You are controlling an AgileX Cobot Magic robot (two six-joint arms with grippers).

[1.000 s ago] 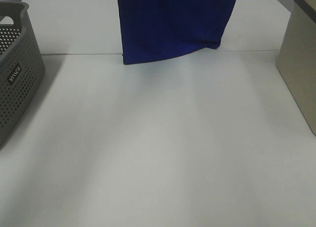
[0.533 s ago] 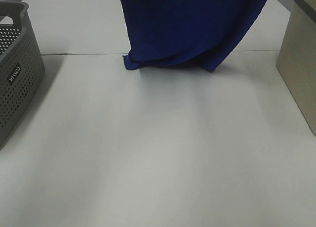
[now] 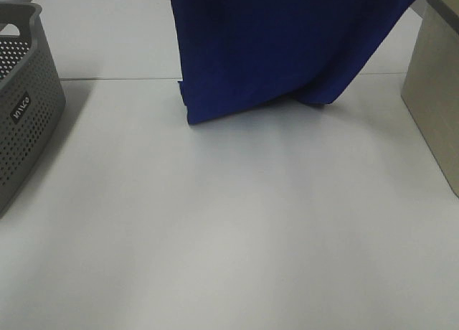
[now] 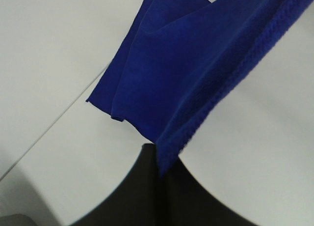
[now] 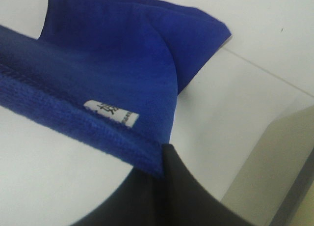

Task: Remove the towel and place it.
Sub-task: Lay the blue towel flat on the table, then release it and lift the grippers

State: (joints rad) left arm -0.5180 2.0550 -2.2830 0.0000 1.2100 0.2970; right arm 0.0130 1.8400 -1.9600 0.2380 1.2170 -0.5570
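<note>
Hanging at twelve o'clock above the table [image 3: 229, 237]: the towel [image 3: 272, 50], royal blue. We hold it by its hem, left gripper [image 4: 164, 171] and right gripper [image 5: 161, 169] each pinched on a corner; white label [image 5: 112, 113] near the right one. Grey basket [image 3: 25, 107] at nine o'clock.

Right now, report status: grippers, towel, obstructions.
Shut on the towel: left gripper, right gripper. Hangs between them, lower edge near table. Flanking: basket left, bin right.

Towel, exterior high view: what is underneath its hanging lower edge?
Only bare white table shows below the towel. Whatever lies behind the cloth is hidden.
</note>
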